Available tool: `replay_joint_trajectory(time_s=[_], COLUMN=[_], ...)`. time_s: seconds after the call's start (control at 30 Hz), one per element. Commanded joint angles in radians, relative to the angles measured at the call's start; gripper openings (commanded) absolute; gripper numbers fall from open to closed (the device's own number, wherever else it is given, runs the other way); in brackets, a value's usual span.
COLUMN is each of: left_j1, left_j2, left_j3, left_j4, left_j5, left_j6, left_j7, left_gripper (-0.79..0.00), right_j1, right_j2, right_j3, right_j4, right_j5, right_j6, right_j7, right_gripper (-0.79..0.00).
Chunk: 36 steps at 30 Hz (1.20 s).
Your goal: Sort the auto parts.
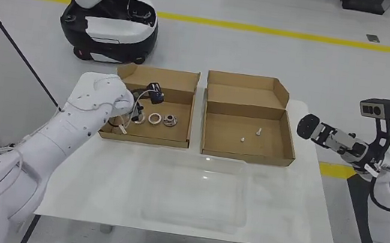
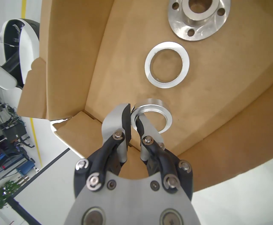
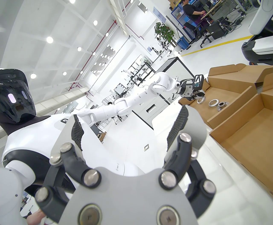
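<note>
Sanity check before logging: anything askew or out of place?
Only the ring in the left gripper: pinched by its wall, it is tilted. The flat ring and flange lie flat in the cardboard box.

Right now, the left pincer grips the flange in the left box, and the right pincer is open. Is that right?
No: the left pincer grips a ring, not the flange, as the left wrist view shows. The flange lies free in the same box. The right pincer is open.
</note>
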Motion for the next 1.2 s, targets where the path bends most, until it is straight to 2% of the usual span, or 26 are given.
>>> replay_joint_trajectory(time_s=[0.0, 0.57, 0.6, 0.63, 0.7, 0.73, 0.97, 1.17], left_j1=[-0.006, -0.021, -0.021, -0.022, -0.023, -0.023, -0.029, -0.01], left_j2=[-0.007, -0.063, -0.066, -0.068, -0.071, -0.073, -0.072, -0.05], left_j3=[0.007, 0.04, 0.04, 0.039, 0.038, 0.037, 0.015, -0.039], left_j4=[0.016, 0.13, 0.135, 0.139, 0.145, 0.149, 0.145, 0.054], left_j5=[0.01, 0.033, 0.032, 0.031, 0.032, 0.033, 0.045, 0.05], left_j6=[0.008, 0.027, 0.027, 0.028, 0.029, 0.034, 0.037, 0.061], left_j7=[-0.004, 0.013, 0.013, 0.014, 0.016, 0.018, 0.024, 0.039], left_gripper=[-0.785, -0.785, -0.763, -0.496, -0.062, 0.0, 0.0, 0.0], right_j1=[0.0, 0.0, 0.0, 0.0, 0.0, 0.0, 0.0, 0.0], right_j2=[0.0, 0.0, 0.0, 0.0, 0.0, 0.0, 0.0, 0.0], right_j3=[0.0, 0.0, 0.0, 0.0, 0.0, 0.0, 0.0, 0.0], right_j4=[0.0, 0.0, 0.0, 0.0, 0.0, 0.0, 0.0, 0.0], right_j5=[0.0, 0.0, 0.0, 0.0, 0.0, 0.0, 0.0, 0.0], right_j6=[0.0, 0.0, 0.0, 0.0, 0.0, 0.0, 0.0, 0.0], right_j7=[0.0, 0.0, 0.0, 0.0, 0.0, 0.0, 0.0, 0.0], right_gripper=[0.0, 0.0, 0.0, 0.0, 0.0, 0.0, 0.0, 0.0])
